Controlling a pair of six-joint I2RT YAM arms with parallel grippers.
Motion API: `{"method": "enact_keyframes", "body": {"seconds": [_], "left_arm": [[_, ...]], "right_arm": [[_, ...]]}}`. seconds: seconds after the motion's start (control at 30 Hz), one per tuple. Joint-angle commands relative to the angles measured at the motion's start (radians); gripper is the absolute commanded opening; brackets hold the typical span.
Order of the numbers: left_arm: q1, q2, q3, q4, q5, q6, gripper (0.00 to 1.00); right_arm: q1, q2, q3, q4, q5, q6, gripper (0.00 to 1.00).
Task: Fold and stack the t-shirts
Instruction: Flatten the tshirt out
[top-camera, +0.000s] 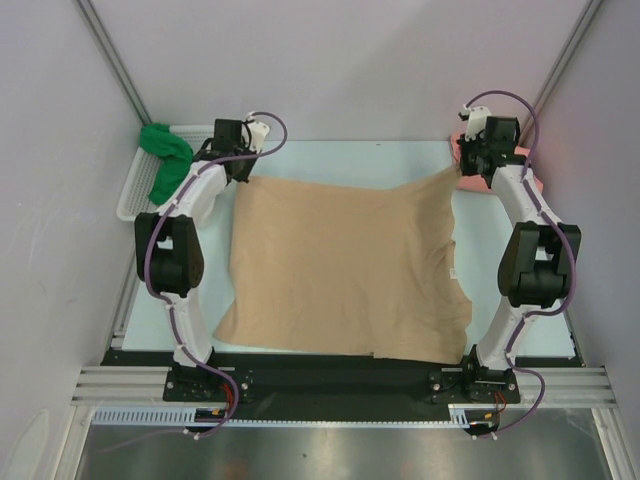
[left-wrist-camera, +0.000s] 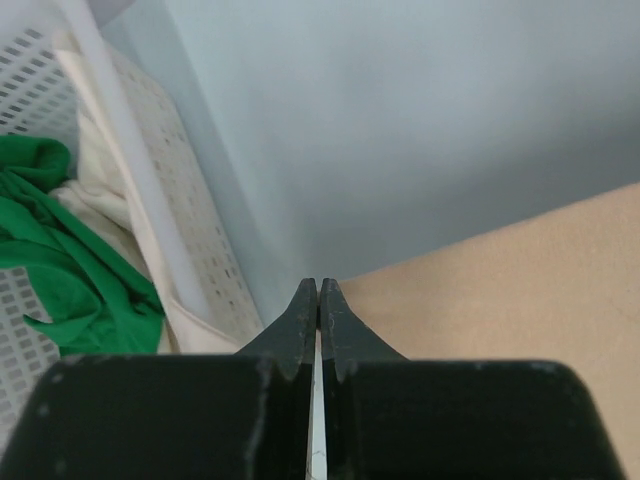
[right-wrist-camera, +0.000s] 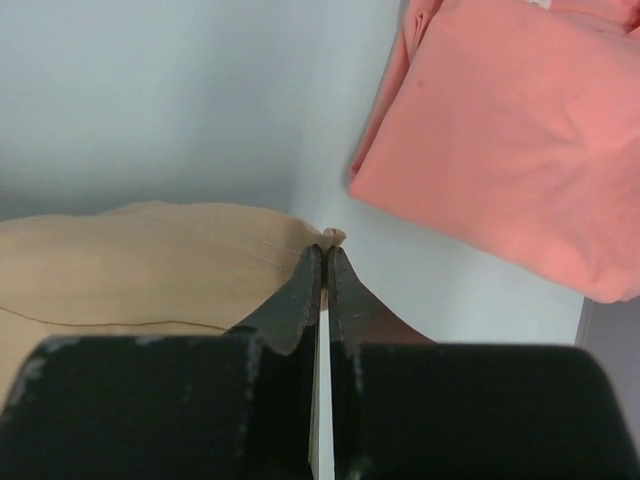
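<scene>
A tan t-shirt (top-camera: 345, 265) is spread out across the middle of the table, its far edge held up by both grippers. My left gripper (top-camera: 243, 176) is at its far left corner, jaws shut (left-wrist-camera: 318, 287), and the cloth edge (left-wrist-camera: 520, 270) ends right at the tips. My right gripper (top-camera: 466, 172) is shut on the far right corner, and a nub of tan cloth (right-wrist-camera: 333, 237) pokes out past the tips (right-wrist-camera: 326, 250). A folded salmon pink t-shirt (right-wrist-camera: 510, 130) lies just beyond the right gripper. The green t-shirt (left-wrist-camera: 60, 260) and the cream t-shirt (left-wrist-camera: 100, 190) are crumpled in the basket.
The white lattice basket (top-camera: 130, 195) stands at the table's far left, close beside my left gripper. Grey walls close in the back and both sides. The arm bases sit on a black strip (top-camera: 330, 385) along the near edge.
</scene>
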Motion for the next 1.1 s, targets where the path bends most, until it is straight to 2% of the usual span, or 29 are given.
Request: {"method": "enact_keyframes", "body": {"seconds": [0.0,0.07,0.23,0.3,0.47,0.67,0.83,1.07], "left_arm": [[0.021,0.025,0.076,0.032,0.032,-0.034,0.0],[0.027,0.045,0.085,0.025,0.072,-0.034,0.0],[0.027,0.071,0.097,-0.009,0.063,-0.032,0.0],[0.024,0.077,0.12,-0.024,0.051,-0.049,0.0],[0.009,0.083,0.105,-0.018,0.008,0.015,0.0],[0.012,0.112,0.09,0.024,-0.041,0.028,0.0],[0.03,0.197,0.217,0.038,-0.091,-0.001,0.0],[0.047,0.347,0.436,0.018,-0.132,-0.012,0.0]], "right_arm": [[0.015,-0.007,0.039,0.046,0.045,-0.058,0.0],[0.025,-0.01,0.032,0.043,0.058,-0.081,0.0],[0.034,0.03,0.042,0.076,0.065,-0.061,0.0],[0.031,0.064,0.107,0.078,0.068,-0.037,0.0],[0.026,0.224,0.277,0.064,0.041,0.003,0.0],[0.068,0.337,0.403,0.064,0.07,-0.046,0.0],[0.101,0.418,0.461,0.108,0.131,-0.055,0.0],[0.1,0.614,0.772,0.03,0.214,-0.032,0.0]]}}
